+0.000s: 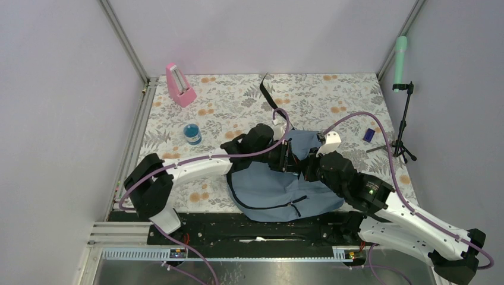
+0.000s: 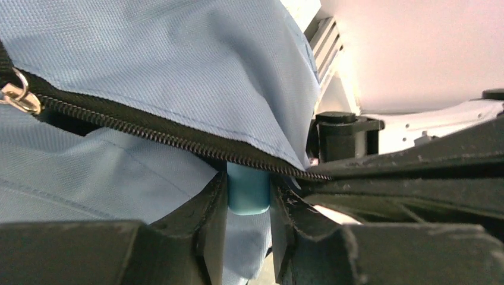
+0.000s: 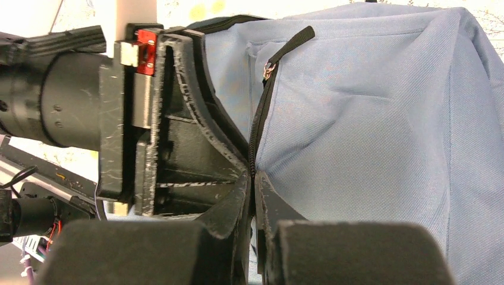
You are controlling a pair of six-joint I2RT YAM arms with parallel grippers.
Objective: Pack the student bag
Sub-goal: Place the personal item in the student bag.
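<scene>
The student bag (image 1: 270, 187), a grey-blue backpack, lies in the middle of the flowered table. My left gripper (image 1: 287, 157) is at its top opening. In the left wrist view this gripper (image 2: 248, 185) is shut on a small teal cylinder (image 2: 248, 193) whose upper end is hidden under the bag's dark zipper edge (image 2: 178, 139). My right gripper (image 1: 311, 164) faces it from the right. In the right wrist view its fingers (image 3: 254, 178) are shut on the bag's zipper edge (image 3: 257, 127), below a zipper pull (image 3: 268, 70). The bag's inside is hidden.
A pink wedge-shaped object (image 1: 180, 85) stands at the back left and a blue round jar (image 1: 192, 134) sits left of the bag. A small dark blue item (image 1: 368, 135) and a tripod (image 1: 405, 127) with a green handle (image 1: 401, 52) are at the right. A black strap (image 1: 267, 89) lies behind the bag.
</scene>
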